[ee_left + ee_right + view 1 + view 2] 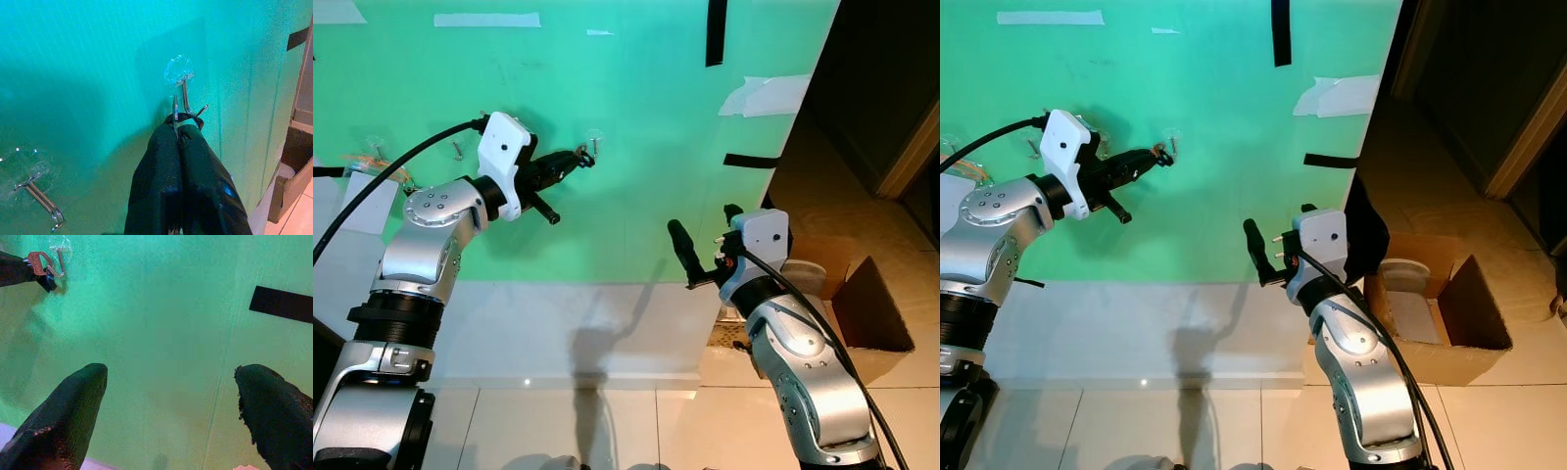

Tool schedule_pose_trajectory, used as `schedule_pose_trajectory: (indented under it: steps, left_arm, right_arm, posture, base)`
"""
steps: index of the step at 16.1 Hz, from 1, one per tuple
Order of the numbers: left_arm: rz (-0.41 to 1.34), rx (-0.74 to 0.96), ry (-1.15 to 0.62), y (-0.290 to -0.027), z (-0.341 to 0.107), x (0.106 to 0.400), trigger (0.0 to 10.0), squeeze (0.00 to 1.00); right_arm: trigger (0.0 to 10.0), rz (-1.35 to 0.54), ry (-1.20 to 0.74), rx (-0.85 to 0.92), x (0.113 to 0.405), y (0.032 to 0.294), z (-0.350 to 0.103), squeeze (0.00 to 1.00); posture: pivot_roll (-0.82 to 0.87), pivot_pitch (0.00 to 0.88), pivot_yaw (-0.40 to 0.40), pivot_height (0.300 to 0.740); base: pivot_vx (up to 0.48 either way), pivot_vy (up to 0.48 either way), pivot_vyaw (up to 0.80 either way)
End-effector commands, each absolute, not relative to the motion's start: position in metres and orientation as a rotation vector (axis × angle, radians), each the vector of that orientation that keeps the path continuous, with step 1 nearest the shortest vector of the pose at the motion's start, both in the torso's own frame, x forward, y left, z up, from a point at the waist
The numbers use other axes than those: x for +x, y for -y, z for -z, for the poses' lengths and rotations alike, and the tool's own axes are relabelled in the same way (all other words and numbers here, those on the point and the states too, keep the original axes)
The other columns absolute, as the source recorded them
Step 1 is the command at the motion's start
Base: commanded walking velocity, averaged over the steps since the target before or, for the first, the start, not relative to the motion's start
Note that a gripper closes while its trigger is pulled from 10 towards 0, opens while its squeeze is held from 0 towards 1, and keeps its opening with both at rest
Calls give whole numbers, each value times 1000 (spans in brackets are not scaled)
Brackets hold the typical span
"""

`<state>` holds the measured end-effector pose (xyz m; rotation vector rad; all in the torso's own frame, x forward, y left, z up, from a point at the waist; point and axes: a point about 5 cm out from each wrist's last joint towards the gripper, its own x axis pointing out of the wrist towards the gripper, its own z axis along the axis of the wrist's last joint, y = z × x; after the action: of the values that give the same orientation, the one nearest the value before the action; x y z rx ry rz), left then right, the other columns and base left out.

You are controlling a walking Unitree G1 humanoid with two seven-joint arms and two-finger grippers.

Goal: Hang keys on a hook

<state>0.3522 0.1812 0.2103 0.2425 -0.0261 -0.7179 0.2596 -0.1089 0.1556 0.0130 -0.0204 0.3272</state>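
A clear-based metal hook (185,93) is stuck on the green wall (636,147). My left gripper (578,159) is raised to it and shut on the keys (182,119), whose dark ring touches the hook's lower bend. In the right wrist view a copper-coloured key (38,262) sits against the hook (60,265), pinched by the left fingertips (19,270). I cannot tell whether the ring is over the hook's tip. My right gripper (707,235) hangs open lower and to the right, away from the wall, with nothing between its fingers (63,421).
More hooks (458,149) sit on the wall left of the one in use. Black tape strips (715,34) mark the wall. A cardboard box (867,318) with a white item inside stands on the floor at right, below a dark doorway (891,88).
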Motion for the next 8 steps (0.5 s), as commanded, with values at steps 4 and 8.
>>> schedule_pose_trajectory:
  steps: [4,8]
  left_arm:
    - [708,252,26,-183,-213,353,10000,0]
    - [775,266,94,-150,-230,378,10000,0]
  right_arm:
    - [10000,-328,18,14,260,108,-156,0]
    - [10000,-387,37,19,256,98,-160,0]
  posture:
    - [25,0,38,740]
    - [17,0,63,740]
  base:
    - [0,0,0]
    - [0,0,0]
